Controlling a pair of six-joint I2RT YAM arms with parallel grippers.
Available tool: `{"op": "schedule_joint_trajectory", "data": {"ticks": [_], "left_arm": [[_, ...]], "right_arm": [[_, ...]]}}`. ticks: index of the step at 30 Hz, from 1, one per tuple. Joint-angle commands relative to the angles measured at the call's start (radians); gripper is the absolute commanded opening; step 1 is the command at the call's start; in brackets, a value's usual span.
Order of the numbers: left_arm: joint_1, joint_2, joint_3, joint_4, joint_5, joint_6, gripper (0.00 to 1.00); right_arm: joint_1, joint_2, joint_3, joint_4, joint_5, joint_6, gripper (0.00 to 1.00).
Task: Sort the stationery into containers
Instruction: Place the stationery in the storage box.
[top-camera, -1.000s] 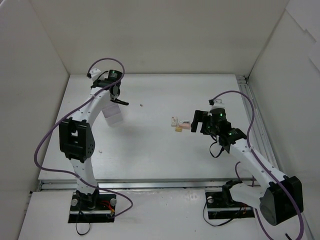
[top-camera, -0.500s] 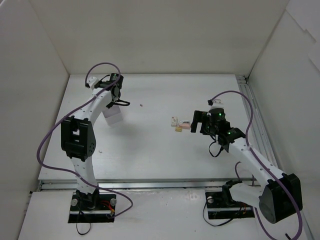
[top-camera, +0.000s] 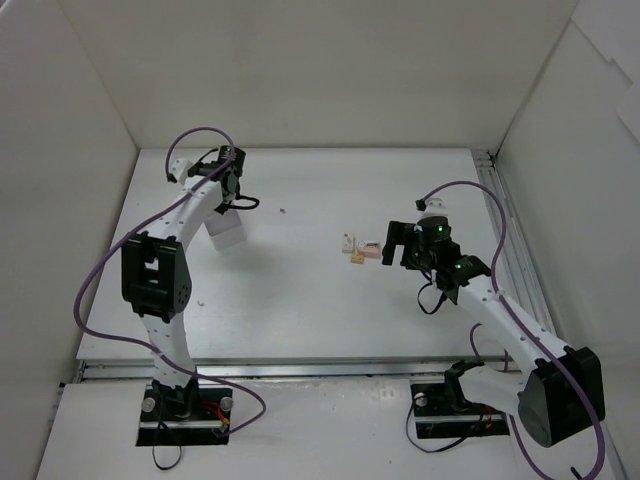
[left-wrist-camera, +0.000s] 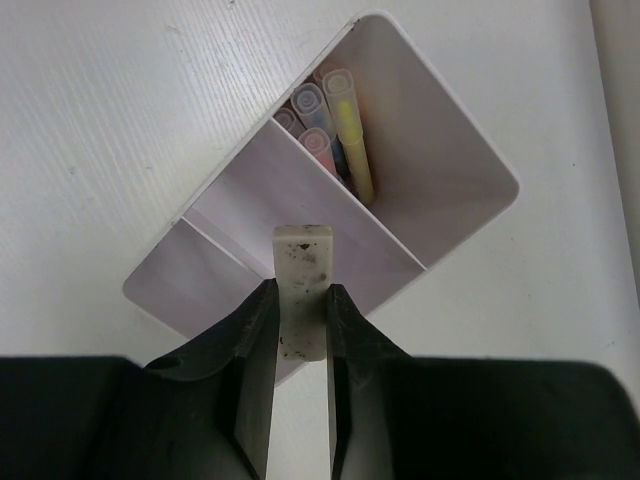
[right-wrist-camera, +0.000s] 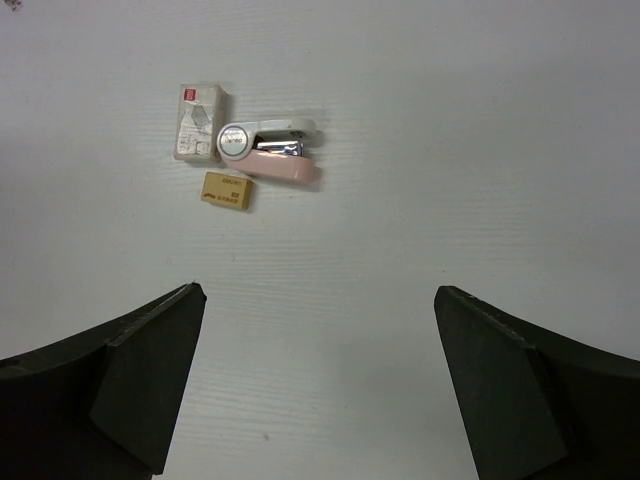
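Left hand (left-wrist-camera: 300, 292): clenched on a white eraser (left-wrist-camera: 300, 265), dirty with dark specks. Its lower end shows between the fingers. Its free end shows against the middle compartment of the organizer (left-wrist-camera: 440, 170); I cannot tell whether it sits above the rim or below it.

Organizer: three compartments in a row. The largest holds pens (left-wrist-camera: 350, 130), yellow, pink and blue; the yellow one shows along most of its length, of the others mostly the top ends show. The fingers cut off the near corner. From above, the left hand (top-camera: 228, 195) covers the far end of the organizer (top-camera: 228, 235), which looks a plain pale box.

Right hand (right-wrist-camera: 317, 291): released, fingers wide apart, nothing between them, hovering above the worktop (right-wrist-camera: 480, 120). Beyond it lie a white block (right-wrist-camera: 197, 135), a pink piece (right-wrist-camera: 270, 158) with a round end, and a beige block (right-wrist-camera: 226, 190), all close together. Their print is too small to read.

Room: open worktop between this group and the organizer. The organizer stands towards the left rear. A rail (top-camera: 510, 250) edges the right side.
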Motion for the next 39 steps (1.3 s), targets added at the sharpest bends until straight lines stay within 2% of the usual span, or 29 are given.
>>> {"op": "schedule_joint_trajectory", "data": {"ticks": [1,19,30,39], "left_arm": [[0.009,-0.026,-0.006,0.057,-0.014,-0.055,0.0],[0.009,-0.034,-0.057,0.113,-0.02,-0.187,0.01],[0.009,-0.098,-0.147,0.186,-0.028,-0.247,0.0],[0.009,-0.135,-0.175,0.251,-0.04,-0.236,0.0]], "right_arm": [[0.001,-0.008,0.008,0.05,0.023,-0.015,0.98],[0.002,-0.023,-0.003,0.042,0.034,-0.035,0.98],[-0.001,-0.011,0.0,0.041,0.026,-0.042,0.98],[0.001,0.0,0.003,0.041,0.034,-0.047,0.98]]}}
